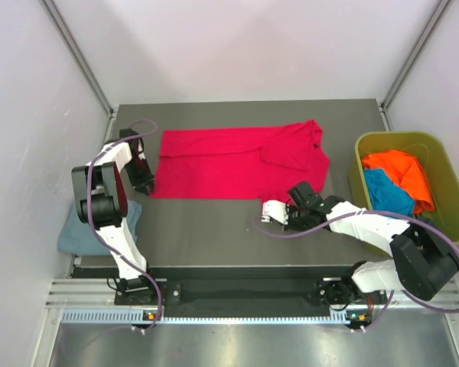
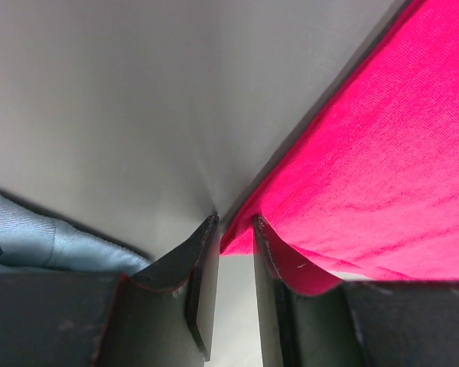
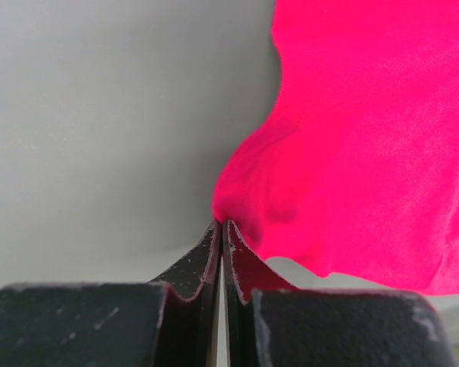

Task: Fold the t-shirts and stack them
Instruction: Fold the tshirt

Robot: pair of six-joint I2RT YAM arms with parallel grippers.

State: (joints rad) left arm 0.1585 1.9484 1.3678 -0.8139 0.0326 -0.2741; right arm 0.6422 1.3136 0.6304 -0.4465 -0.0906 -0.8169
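Observation:
The crimson red t-shirt [image 1: 229, 160] lies spread flat across the table, partly folded at its right end. My left gripper [image 1: 145, 186] is at its near left corner; in the left wrist view the jaws [image 2: 235, 222] stand a little apart with the red corner [image 2: 367, 153] between the tips. My right gripper [image 1: 300, 188] is at the near right corner, and its jaws [image 3: 222, 223] are shut on a pinch of the red cloth [image 3: 367, 130]. The grey-blue t-shirt [image 1: 92, 229] lies folded at the left edge and also shows in the left wrist view [image 2: 23, 229].
An olive-green bin [image 1: 444, 153] stands at the right and holds the orange t-shirt [image 1: 402, 168] and the turquoise t-shirt [image 1: 386, 191]. The grey table [image 1: 214, 229] is enclosed by white walls on three sides.

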